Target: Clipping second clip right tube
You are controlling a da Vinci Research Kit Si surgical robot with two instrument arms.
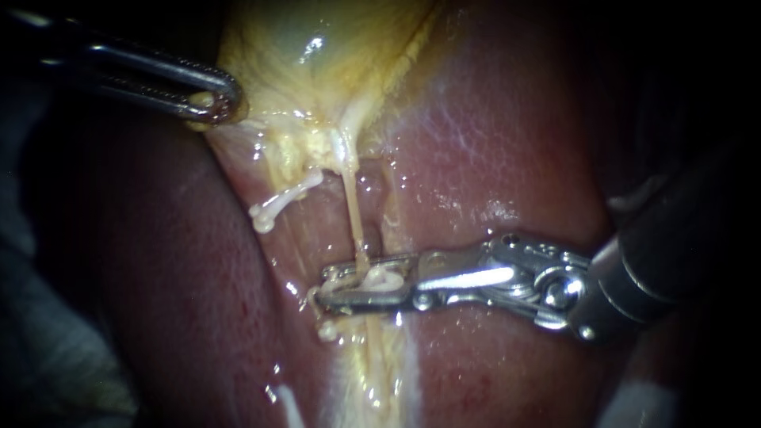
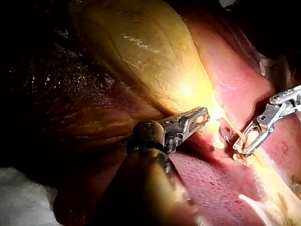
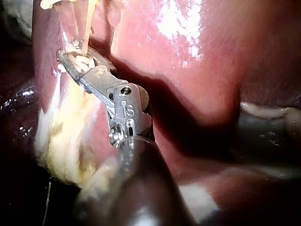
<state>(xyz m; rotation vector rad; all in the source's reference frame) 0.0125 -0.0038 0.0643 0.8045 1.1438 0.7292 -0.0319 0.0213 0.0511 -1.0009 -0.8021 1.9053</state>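
My right instrument [image 1: 358, 288] comes in from the right, its jaws partly open, holding a still-open white clip [image 1: 382, 280] at the thin pale right tube [image 1: 354, 214]. To the left, another white clip [image 1: 281, 204] lies across the left tube. My left instrument [image 1: 212, 101] reaches in from the upper left, shut on the lower edge of the yellow gallbladder [image 1: 317, 55]. In the left wrist view its jaws [image 2: 201, 118] pinch that edge, with my right instrument [image 2: 244, 143] beyond. The right wrist view shows the right instrument [image 3: 75, 61] at the tube [image 3: 87, 23], its jaws still open.
Red-brown liver [image 1: 515, 143] surrounds the tubes on both sides. A small white fragment [image 1: 326, 330] lies just below the right jaws' tip. Yellowish tissue [image 1: 380, 372] runs down from the tubes. White gauze [image 2: 19, 200] lies beside the left shaft.
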